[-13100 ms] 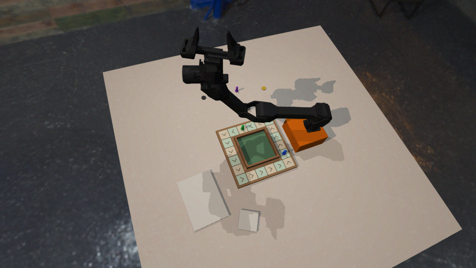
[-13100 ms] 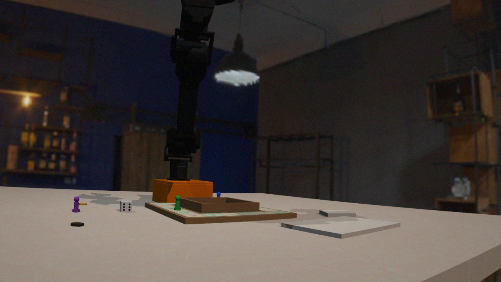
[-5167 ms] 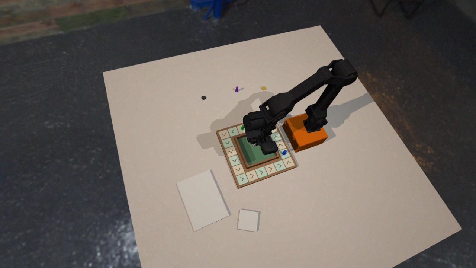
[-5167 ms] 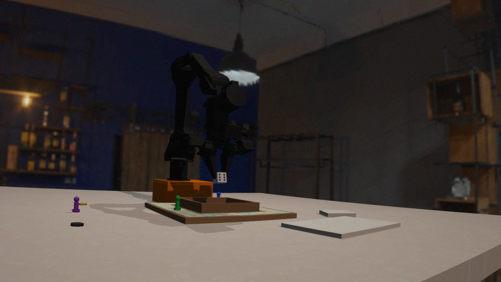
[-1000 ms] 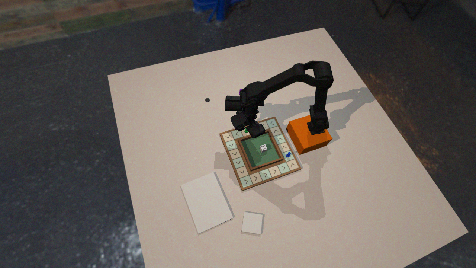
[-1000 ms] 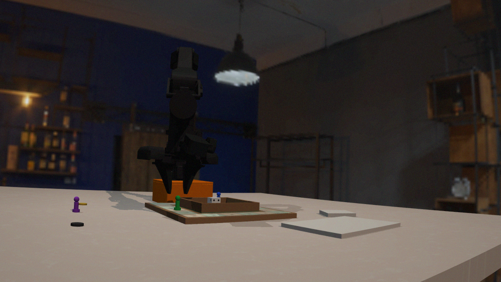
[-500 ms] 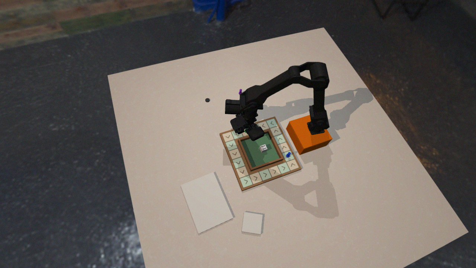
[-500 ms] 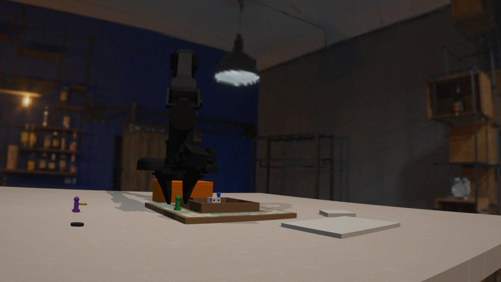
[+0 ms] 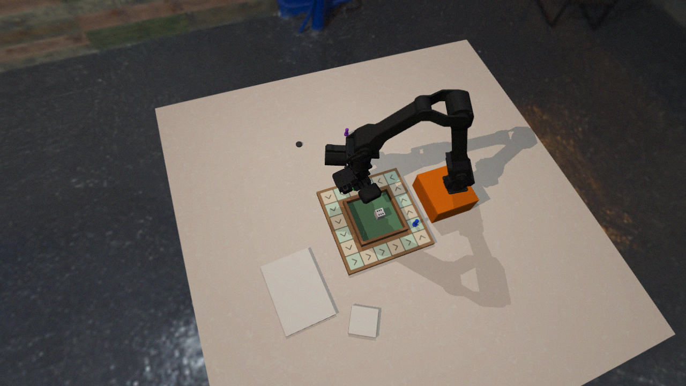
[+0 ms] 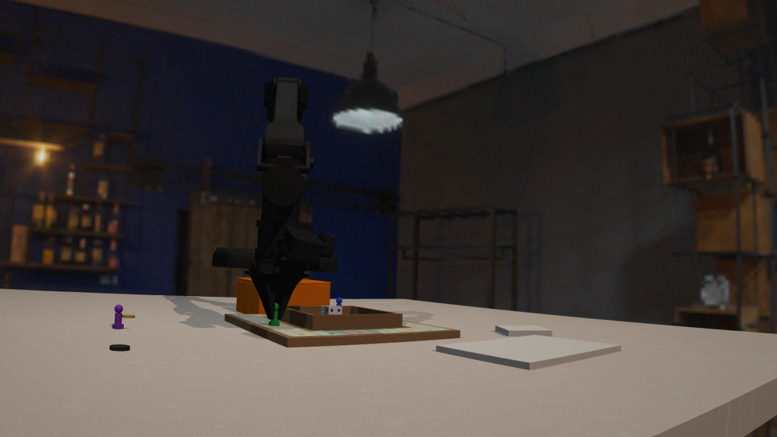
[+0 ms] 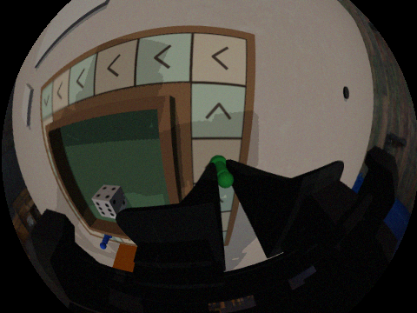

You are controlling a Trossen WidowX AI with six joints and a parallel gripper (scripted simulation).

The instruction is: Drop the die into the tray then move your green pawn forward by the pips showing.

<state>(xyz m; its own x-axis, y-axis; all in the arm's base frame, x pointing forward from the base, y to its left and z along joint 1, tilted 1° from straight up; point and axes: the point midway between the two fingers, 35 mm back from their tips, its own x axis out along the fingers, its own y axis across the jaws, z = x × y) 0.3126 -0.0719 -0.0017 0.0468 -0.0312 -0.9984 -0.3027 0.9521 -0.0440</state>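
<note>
My gripper (image 10: pixel 274 315) (image 11: pixel 220 166) is shut on the green pawn (image 9: pixel 354 188) (image 10: pixel 275 314) (image 11: pixel 223 177). The pawn stands upright on a beige square of the board (image 9: pixel 338 221) (image 10: pixel 369 339) (image 11: pixel 232 71), two squares from the corner in the wrist view. In the top view the arm hides most of it and the fingertips. The white die (image 9: pixel 379 212) (image 10: pixel 331 310) (image 11: pixel 108 201) lies inside the tray (image 9: pixel 385 238) (image 10: pixel 356 321) (image 11: pixel 168 143), with six pips on its top face.
A blue pawn (image 9: pixel 415 223) (image 10: pixel 339 301) (image 11: pixel 104 243) stands on the board near the orange base (image 9: pixel 431 203) (image 10: pixel 309 292) (image 11: pixel 124 257). A purple pawn (image 9: pixel 346 132) (image 10: pixel 118 317), black disc (image 9: pixel 298 143) (image 10: pixel 119 348) (image 11: pixel 346 92) and yellow disc (image 10: pixel 128 315) are off-board. Two pale slabs (image 9: pixel 299 292) (image 9: pixel 364 320) lie apart.
</note>
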